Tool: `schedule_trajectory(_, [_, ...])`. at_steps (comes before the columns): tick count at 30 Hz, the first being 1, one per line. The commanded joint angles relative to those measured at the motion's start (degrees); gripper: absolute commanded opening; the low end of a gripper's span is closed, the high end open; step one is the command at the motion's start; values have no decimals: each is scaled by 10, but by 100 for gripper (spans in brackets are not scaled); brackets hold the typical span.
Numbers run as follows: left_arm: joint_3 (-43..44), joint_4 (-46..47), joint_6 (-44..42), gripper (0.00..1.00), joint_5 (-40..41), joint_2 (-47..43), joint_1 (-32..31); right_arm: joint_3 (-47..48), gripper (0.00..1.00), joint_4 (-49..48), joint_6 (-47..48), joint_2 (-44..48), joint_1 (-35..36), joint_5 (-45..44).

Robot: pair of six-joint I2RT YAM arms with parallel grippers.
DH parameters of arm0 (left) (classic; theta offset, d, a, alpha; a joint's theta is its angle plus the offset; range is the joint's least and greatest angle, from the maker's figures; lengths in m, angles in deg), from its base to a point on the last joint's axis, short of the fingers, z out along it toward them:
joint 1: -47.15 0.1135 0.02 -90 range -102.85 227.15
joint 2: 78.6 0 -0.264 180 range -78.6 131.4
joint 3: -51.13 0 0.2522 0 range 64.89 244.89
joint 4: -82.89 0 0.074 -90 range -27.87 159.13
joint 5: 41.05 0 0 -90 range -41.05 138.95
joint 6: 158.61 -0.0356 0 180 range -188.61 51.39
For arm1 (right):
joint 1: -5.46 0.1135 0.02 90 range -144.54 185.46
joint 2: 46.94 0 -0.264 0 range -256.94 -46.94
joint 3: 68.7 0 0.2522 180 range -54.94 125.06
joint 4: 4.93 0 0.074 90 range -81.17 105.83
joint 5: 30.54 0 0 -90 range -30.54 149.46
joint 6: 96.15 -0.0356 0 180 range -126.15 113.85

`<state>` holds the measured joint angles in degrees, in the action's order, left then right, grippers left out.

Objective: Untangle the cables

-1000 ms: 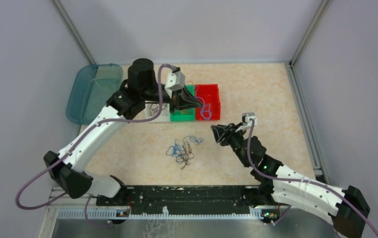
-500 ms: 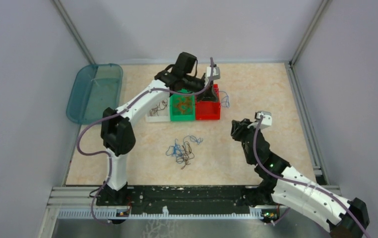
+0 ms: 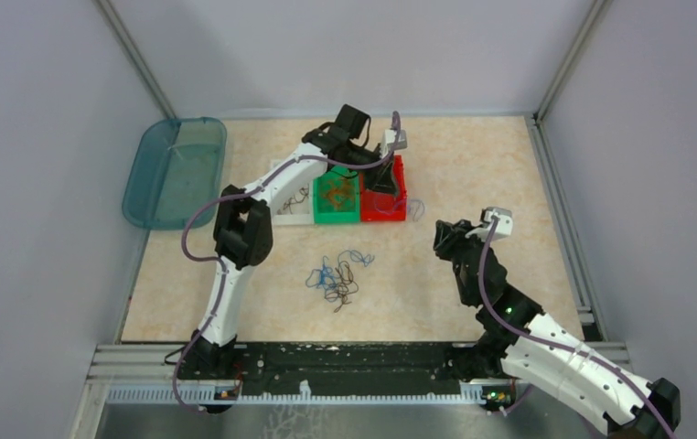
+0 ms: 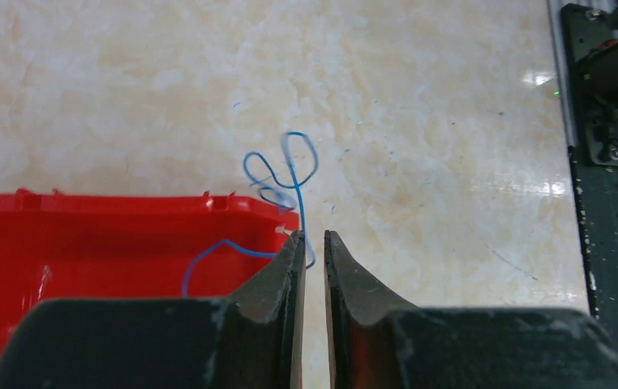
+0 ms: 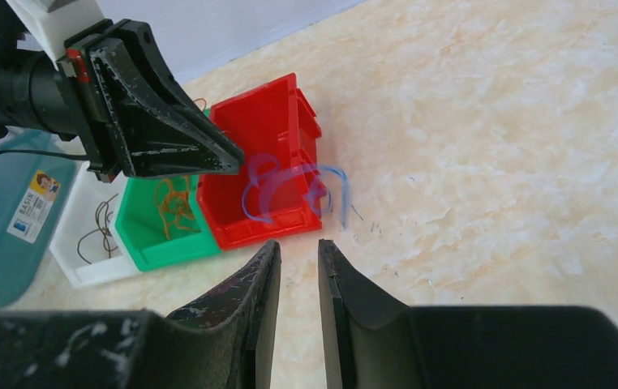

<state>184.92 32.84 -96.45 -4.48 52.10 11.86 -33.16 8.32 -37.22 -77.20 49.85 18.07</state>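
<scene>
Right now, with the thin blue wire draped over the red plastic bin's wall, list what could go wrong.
1. The thin blue wire straddles the red plastic bin's wall, with its loops outside over the marbled table. It may slide out rather than in.
2. It lies right beside the barely open left gripper, so pulling away could snag it.

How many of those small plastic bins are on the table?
3, side by side in a row: a white bin on the left, a green bin in the middle and a red bin on the right. None seems hidden.
</scene>
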Motion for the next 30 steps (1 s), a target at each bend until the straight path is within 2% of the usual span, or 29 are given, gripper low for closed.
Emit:
schedule_trajectory(1, [-16, -8, -8, 19, 58, -1, 14, 10, 24, -6, 5, 2, -5, 5])
schedule_trajectory(3, [-36, 11, 2, 17, 83, -8, 23, 10, 24, -8, 4, -1, -5, 10])
schedule_trajectory(8, [-102, 100, 48, 4, 132, -43, 41, 9, 23, -9, -5, -9, -5, 21])
schedule_trajectory(11, [-114, 102, 26, 7, 134, -59, 41, 4, 30, -26, 2, -25, -7, 26])
schedule_trajectory(13, [-109, 87, 18, 22, 119, -68, 41, 6, 46, -40, 0, -52, -22, 54])
schedule_trajectory(14, [-108, 76, 10, 26, 112, -75, 42, 11, 51, -42, -11, -82, -40, 77])
schedule_trajectory(16, [-108, 54, -5, 35, 103, -91, 42, 26, 56, -52, -33, -140, -93, 154])
schedule_trajectory(17, [-106, 41, -9, 40, 101, -101, 42, 34, 57, -60, -43, -173, -124, 199])
schedule_trajectory(19, [-93, 7, -20, 57, 93, -118, 42, 49, 58, -93, -56, -238, -183, 273])
schedule_trajectory(21, [-78, -25, -26, 66, 92, -136, 42, 69, 59, -121, -62, -304, -226, 339])
schedule_trajectory(24, [-61, -77, -40, 81, 100, -171, 43, 105, 59, -141, -47, -390, -239, 377])
schedule_trajectory(26, [-60, -105, -37, 86, 115, -195, 44, 119, 59, -167, -39, -437, -239, 393])
schedule_trajectory(30, [-72, -139, -13, 96, 144, -237, 52, 163, 58, -158, -24, -529, -239, 396])
